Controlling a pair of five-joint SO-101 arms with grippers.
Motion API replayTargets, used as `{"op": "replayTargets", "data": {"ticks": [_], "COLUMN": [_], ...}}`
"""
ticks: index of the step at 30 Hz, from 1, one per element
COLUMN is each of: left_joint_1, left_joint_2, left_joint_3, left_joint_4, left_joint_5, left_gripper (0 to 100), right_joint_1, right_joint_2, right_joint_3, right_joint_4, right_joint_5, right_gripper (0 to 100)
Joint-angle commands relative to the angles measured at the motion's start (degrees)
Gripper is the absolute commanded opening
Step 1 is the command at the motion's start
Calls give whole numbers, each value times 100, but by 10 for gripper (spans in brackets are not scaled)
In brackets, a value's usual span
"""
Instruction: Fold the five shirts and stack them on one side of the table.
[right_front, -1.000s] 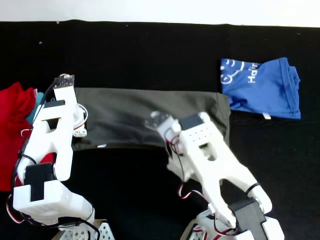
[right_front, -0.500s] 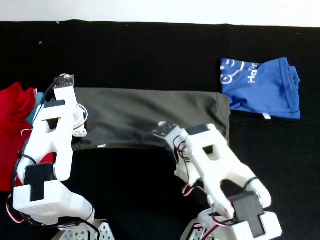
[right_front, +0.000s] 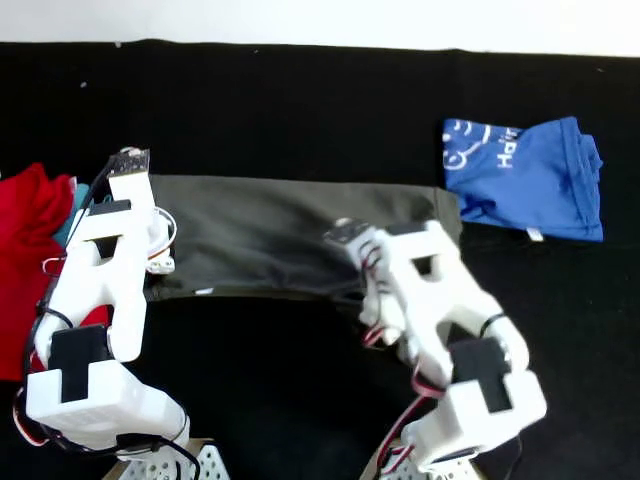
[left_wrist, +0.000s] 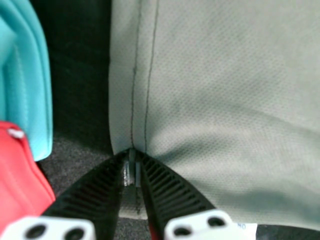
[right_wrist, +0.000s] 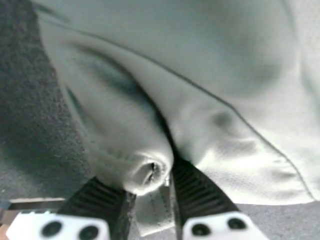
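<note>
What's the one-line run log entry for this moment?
left gripper: shut on grey shirt hem | right gripper: shut on grey shirt fold | blue shirt: right side | red shirt: left edge

The olive-grey shirt (right_front: 260, 230) was plain, with darker stitching. The blue shirt (right_front: 530, 180) near the black table's (right_front: 300, 110) right edge carried white print. At its left edge lay a red shirt (right_front: 25, 230) and a teal shirt (left_wrist: 30, 75).

On the table (right_front: 300, 100), 1 spread shirt (right_front: 260, 225) lies between bunched shirts (right_front: 25, 235) left and a folded shirt (right_front: 530, 180) right.
</note>
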Motion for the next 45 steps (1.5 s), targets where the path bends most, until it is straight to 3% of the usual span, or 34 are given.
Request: {"op": "replayTargets", "data": {"ticks": [1,12,23,29,31,36,41,45], "left_joint_1": [-66,-66,-66,-66,-66,-66,-66,-66], "left_joint_2": [57,57,57,57,57,57,57,57], "left_joint_3": [22,22,22,22,22,22,22,22], "left_joint_4": [-220,-220,-220,-220,-220,-220,-220,-220], "left_joint_5": [9,9,9,9,9,9,9,9], "left_gripper": [9,9,9,9,9,9,9,9], "right_joint_1": [154,857,857,963,998,1209,1174,1015], "right_joint_2": [13,-892,1868,3090,3363,3600,3565,3073], "right_joint_3": [-312,-2484,-5868,-7881,-8435,-9578,-10123,-9402], "right_joint_4": [391,1622,1754,2097,2070,2378,3073,3073], "right_joint_5": [53,668,642,-316,-668,-1257,-1284,-1284], "right_gripper": [6,6,12,238,252,252,238,33]}}
